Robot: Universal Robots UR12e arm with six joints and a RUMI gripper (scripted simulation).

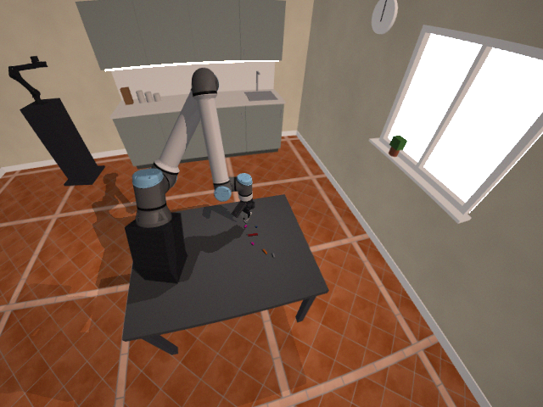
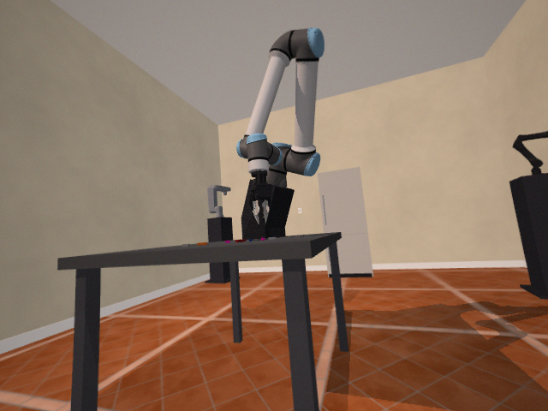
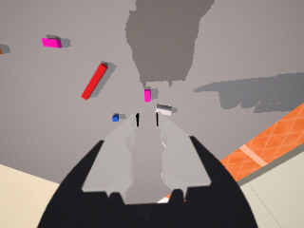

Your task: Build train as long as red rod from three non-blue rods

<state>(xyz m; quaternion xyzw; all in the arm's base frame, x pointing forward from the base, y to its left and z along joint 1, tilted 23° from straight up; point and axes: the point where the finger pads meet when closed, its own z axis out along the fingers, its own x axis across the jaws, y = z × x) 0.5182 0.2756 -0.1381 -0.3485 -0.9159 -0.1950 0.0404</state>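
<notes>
My gripper (image 3: pixel 147 113) (image 1: pixel 246 217) (image 2: pixel 261 217) hangs a little above the dark table (image 1: pixel 197 284) (image 3: pixel 47 123), its fingers nearly shut with only a narrow empty gap. Just beyond the fingertips lies a short magenta rod (image 3: pixel 147 95) (image 1: pixel 245 225). A grey rod (image 3: pixel 163 110) lies right of it and a tiny blue rod (image 3: pixel 115 118) (image 1: pixel 255 226) to the left. The red rod (image 3: pixel 94 81) (image 1: pixel 252 235) (image 2: pixel 240 241) lies further off at a slant. A second magenta rod (image 3: pixel 51 42) (image 1: pixel 252 242) lies beyond it, and an orange rod (image 1: pixel 264 251) (image 2: pixel 201 243) further still.
The rods are scattered apart near the table's far right side. The robot's black pedestal (image 1: pixel 153 249) stands at the table's left. The table edge (image 3: pixel 266 166) and the tiled floor show close to the right of my gripper in the wrist view.
</notes>
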